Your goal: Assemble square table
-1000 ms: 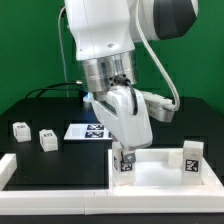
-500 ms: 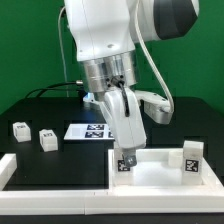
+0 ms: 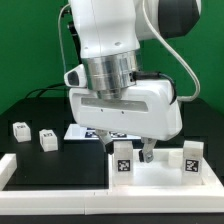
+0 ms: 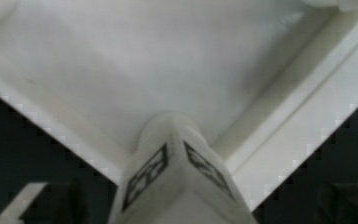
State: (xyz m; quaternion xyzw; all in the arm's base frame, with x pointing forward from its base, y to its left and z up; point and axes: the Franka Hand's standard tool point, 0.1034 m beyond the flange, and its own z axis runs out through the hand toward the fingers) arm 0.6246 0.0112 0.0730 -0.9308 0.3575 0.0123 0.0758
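Note:
The white square table top (image 3: 158, 178) lies at the exterior view's right, and its inner face fills the wrist view (image 4: 131, 70). A white block leg (image 3: 122, 162) with a tag stands upright at the top's near-left corner. My gripper (image 3: 133, 152) hangs straight over it, open, with the leg (image 4: 179, 180) between the spread fingers and a gap on each side. A second leg (image 3: 192, 160) stands at the top's right corner. Two loose legs (image 3: 20, 128) (image 3: 46, 138) lie on the dark table at the left.
The marker board (image 3: 82, 131) lies flat behind the gripper. A long white border rail (image 3: 55, 187) runs along the front, with a white corner piece (image 3: 6, 165) at the far left.
The hand has turned partway over the corner leg, so its broad side now faces the exterior view. The leg stands at almost the same spot, slightly to the left.

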